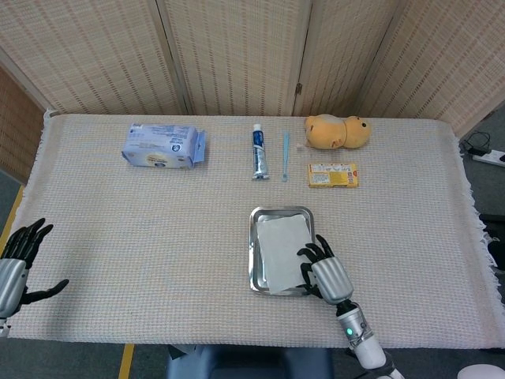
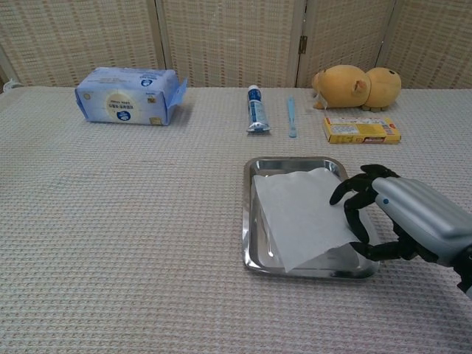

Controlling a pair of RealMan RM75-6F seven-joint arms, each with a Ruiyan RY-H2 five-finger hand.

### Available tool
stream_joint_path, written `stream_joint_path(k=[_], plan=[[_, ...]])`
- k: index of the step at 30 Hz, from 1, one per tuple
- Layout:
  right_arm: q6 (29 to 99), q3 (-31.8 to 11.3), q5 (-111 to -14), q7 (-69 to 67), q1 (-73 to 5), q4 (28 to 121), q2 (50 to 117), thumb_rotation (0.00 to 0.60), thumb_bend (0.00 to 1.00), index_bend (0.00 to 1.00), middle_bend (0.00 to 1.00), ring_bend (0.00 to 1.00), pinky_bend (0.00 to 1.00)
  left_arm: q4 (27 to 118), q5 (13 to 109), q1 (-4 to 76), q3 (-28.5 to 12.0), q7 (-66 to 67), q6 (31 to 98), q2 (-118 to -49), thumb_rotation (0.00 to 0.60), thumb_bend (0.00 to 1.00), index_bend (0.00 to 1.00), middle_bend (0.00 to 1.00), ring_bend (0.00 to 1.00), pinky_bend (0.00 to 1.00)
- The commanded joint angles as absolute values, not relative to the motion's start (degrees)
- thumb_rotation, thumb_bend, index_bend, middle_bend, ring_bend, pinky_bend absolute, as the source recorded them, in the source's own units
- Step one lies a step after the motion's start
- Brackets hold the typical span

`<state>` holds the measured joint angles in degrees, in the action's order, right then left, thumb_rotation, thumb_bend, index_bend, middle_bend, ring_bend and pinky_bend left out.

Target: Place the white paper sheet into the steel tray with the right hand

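Observation:
The white paper sheet (image 1: 280,249) (image 2: 299,214) lies almost flat inside the steel tray (image 1: 254,253) (image 2: 248,214), with its near corner resting over the front rim. At the tray's right front corner, my right hand (image 1: 323,272) (image 2: 394,221) curls its fingers (image 2: 348,210) over the sheet's right edge, thumb underneath, still pinching it. My left hand (image 1: 20,264) hangs off the table's left front corner with fingers spread, holding nothing; only the head view shows it.
Along the back of the table sit a blue wipes pack (image 1: 163,146), a toothpaste tube (image 1: 258,150), a toothbrush (image 1: 286,155), a yellow plush toy (image 1: 337,132) and a yellow box (image 1: 332,174). A woven cloth covers the table.

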<state>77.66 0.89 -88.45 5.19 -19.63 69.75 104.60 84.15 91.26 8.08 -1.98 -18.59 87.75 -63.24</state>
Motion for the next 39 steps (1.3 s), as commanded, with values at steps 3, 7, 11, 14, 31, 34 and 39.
stream_joint_path(k=[3,7,11,14,31,34,39], plan=[[77.47,-0.36,-87.37,6.6,-19.08,70.22,106.09,0.6,0.55,0.78,0.33,0.18,0.0,84.22,91.68,7.94,-1.69,-19.12,88.03,-63.03,0.6,0.21,0.01,0.0,0.0,0.02],[77.63,-0.86,-87.63,6.49,-19.08,69.07,107.49,0.6,0.55,0.78,0.33,0.18,0.0,84.13,91.67,7.92,-1.71,-19.87,88.14,-62.84,0.6,0.21,0.02,0.0,0.0,0.03],[76.62,-0.66,-87.83,6.49,-19.3,68.55,107.79,0.6,0.55,0.71,0.3,0.15,0.0,83.64,92.09,7.93,-1.83,-20.77,88.76,-62.91,0.6,0.22,0.03,0.0,0.0,0.04],[76.57,-1.16,-88.03,6.43,-19.59,67.49,108.5,0.6,0.55,0.62,0.26,0.12,0.0,83.09,92.79,7.96,-1.63,-21.38,89.14,-63.0,0.6,0.22,0.03,0.0,0.0,0.05],[72.54,-2.45,-85.24,9.66,-20.23,69.94,108.66,0.6,0.55,0.35,0.09,0.05,0.0,82.41,92.68,7.98,-1.85,-22.58,89.79,-63.19,0.6,0.22,0.03,0.0,0.0,0.05],[72.16,-2.18,-85.2,10.42,-20.19,70.97,108.03,0.6,0.55,0.32,0.08,0.04,0.0,82.38,92.77,7.98,-1.79,-22.62,89.84,-63.19,0.6,0.22,0.03,0.0,0.0,0.05],[71.42,-2.13,-84.82,11.58,-20.25,71.98,107.33,0.6,0.55,0.27,0.04,0.03,0.0,82.4,93.23,7.95,-1.64,-22.71,90.19,-63.13,0.6,0.25,0.04,0.0,0.0,0.05]])
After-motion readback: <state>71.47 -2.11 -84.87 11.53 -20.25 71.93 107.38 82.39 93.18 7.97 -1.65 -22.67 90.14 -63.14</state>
